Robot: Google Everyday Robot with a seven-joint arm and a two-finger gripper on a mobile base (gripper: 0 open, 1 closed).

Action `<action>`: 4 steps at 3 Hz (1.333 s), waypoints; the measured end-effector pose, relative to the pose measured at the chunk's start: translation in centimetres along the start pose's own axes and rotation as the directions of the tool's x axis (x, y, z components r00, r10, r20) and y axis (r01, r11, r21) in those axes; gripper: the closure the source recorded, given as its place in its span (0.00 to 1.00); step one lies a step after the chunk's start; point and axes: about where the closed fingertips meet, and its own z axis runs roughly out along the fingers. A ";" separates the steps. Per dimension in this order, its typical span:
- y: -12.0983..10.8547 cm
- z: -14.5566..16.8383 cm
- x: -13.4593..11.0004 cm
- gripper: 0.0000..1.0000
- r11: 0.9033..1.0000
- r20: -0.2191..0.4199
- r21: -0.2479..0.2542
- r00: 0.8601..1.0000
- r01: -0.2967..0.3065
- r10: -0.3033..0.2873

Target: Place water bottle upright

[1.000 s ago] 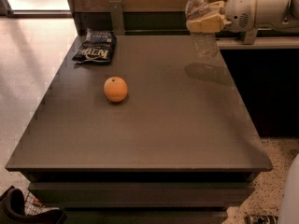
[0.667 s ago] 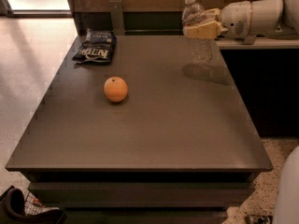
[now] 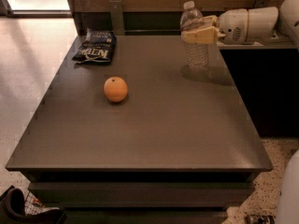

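Gripper (image 3: 199, 34) clamped on water bottle (image 3: 196, 56), upright at rear-right of table (image 3: 154, 139). Placement step. Next: seat base, release, retract w/o tipping.

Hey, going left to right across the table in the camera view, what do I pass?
Dark snack bag → orange → water bottle, which the gripper holds just below its neck, coming in from the right edge.
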 end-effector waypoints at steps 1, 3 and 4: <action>0.0 0.6 0.3 1.00 1.000 0.014 0.011 1.000 -0.005 0.005; 0.5 3.5 0.6 1.00 0.998 0.140 0.051 0.990 0.022 -0.029; 1.1 3.8 -0.3 1.00 0.996 0.184 0.061 0.980 0.061 -0.071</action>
